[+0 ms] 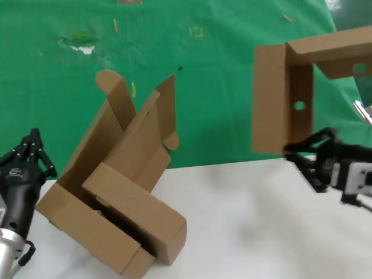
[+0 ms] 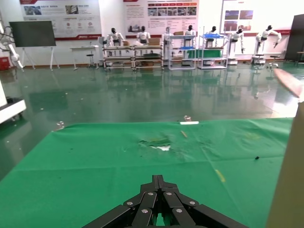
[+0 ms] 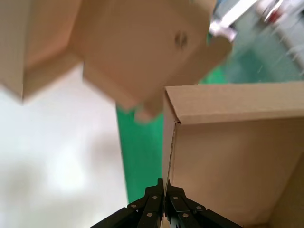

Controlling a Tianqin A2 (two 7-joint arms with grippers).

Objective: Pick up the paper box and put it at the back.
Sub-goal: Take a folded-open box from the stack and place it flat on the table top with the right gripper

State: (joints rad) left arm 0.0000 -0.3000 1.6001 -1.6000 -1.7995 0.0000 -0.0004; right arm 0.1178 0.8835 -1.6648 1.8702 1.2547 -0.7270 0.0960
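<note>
Right gripper (image 1: 294,152) clamped on box (image 1: 290,93) lower wall edge; box aloft above it, over cloth (image 1: 221,70) near edge, ready for rearward placement. Left gripper (image 1: 34,148) parked, fingers together.

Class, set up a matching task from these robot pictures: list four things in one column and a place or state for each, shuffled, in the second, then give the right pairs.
1. paper box
2. left gripper
3. long carton
4. green cloth

A. lies behind the white tabletop
B. held up in the air by the right gripper
C. holds nothing, at the table's left edge
D. leans in the bigger open carton

Pairs: 1-B, 2-C, 3-D, 4-A
</note>
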